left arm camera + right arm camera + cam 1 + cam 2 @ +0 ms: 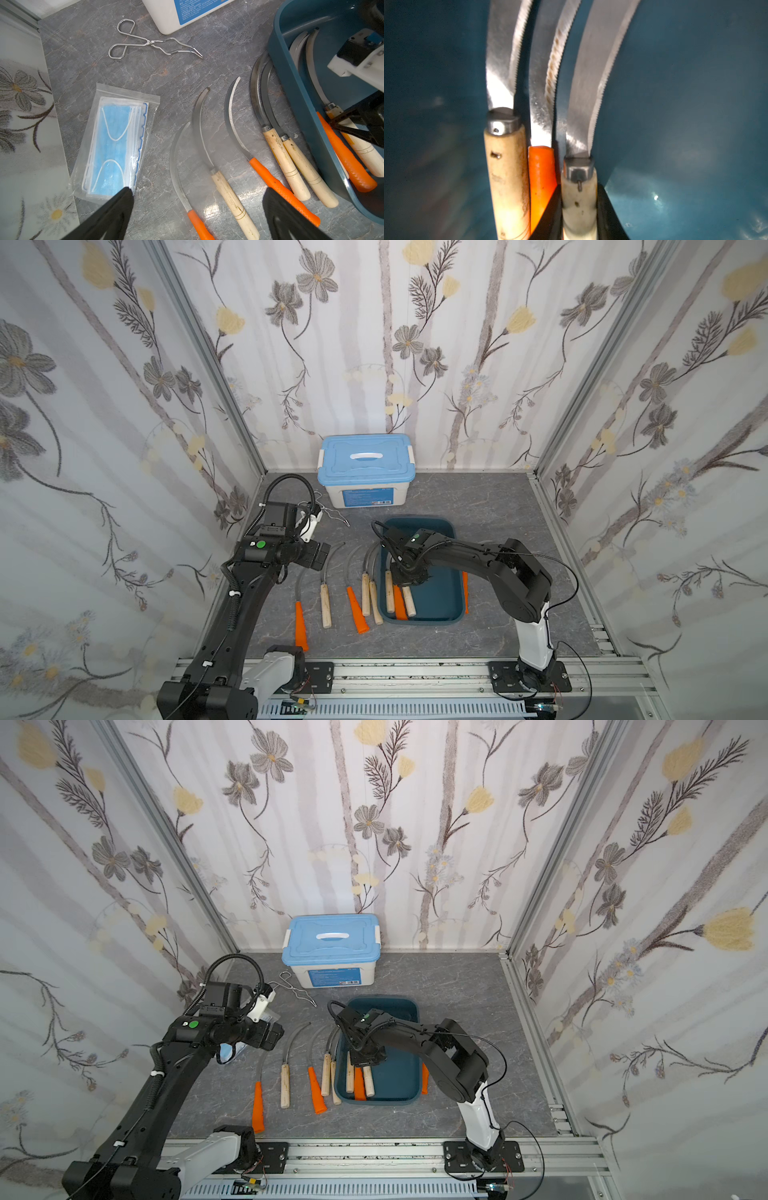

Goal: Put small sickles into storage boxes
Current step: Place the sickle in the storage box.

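Black fingers point(552, 218) of your right gripper point(579, 191) clamp a wooden-handled sickle point(591, 93) low inside the teal tray point(675, 104), tight against two others. Opening there may shove the orange handle point(542, 176) beside it, and you cannot tell whether the held handle rests on the floor. From the left wrist, your left gripper point(197, 191) gapes empty above five loose sickles point(226, 182) on the tabletop point(166, 83). In a top view, the right arm point(478, 551) hides most of an orange-handled sickle point(465, 593) beyond the tray.
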`<state>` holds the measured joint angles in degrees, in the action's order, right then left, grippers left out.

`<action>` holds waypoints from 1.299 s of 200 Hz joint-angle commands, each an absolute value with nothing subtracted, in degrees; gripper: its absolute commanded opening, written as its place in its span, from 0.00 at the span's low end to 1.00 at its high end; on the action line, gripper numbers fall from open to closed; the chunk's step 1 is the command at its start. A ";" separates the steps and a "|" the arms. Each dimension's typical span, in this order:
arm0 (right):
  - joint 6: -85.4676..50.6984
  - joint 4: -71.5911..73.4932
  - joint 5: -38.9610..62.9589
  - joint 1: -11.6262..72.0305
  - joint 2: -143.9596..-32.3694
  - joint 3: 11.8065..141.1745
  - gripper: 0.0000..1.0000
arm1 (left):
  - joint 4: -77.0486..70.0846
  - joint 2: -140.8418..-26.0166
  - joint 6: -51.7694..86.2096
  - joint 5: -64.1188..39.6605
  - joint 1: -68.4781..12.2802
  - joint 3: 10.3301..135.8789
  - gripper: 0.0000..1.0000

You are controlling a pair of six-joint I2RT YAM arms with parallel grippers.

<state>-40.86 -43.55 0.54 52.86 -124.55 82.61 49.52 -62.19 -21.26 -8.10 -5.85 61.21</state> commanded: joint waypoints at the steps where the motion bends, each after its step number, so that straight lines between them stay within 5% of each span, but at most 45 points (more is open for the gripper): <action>1: -40.78 -42.71 0.35 52.91 -124.89 83.08 0.18 | 49.16 -62.15 -22.24 -8.13 -5.84 61.17 1.00; 260: -40.43 -43.37 -0.18 52.91 -125.38 82.85 0.26 | 49.03 -62.06 -22.76 -8.08 -5.80 60.82 1.00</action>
<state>-40.25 -43.55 0.34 52.86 -125.14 82.70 49.52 -62.22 -22.13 -8.10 -5.82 60.95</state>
